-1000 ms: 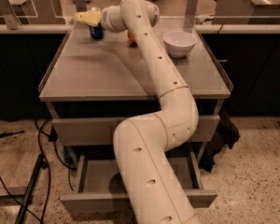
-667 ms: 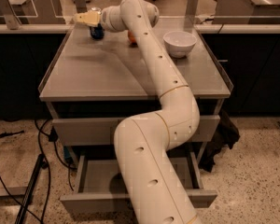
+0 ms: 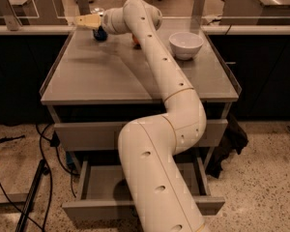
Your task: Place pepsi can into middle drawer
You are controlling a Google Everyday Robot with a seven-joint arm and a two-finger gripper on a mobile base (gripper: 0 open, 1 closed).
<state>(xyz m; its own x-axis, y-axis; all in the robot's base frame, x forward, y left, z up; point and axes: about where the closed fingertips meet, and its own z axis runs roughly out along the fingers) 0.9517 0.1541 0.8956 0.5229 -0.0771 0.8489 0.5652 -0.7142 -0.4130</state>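
The pepsi can [image 3: 100,35], small and dark blue, stands at the back left of the grey cabinet top [image 3: 111,74]. My gripper [image 3: 86,21] reaches over that corner and sits just to the left of the can, partly covering it. The middle drawer [image 3: 94,209] is pulled open at the bottom front, and my arm [image 3: 154,178] hides much of its inside. The drawer front above it [image 3: 87,135] is closed.
A white bowl [image 3: 185,44] stands at the back right of the top. A small orange object [image 3: 135,43] shows just behind my arm. Cables [image 3: 43,144] and a stand leg [image 3: 31,197] lie on the floor to the left. Dark counters run behind.
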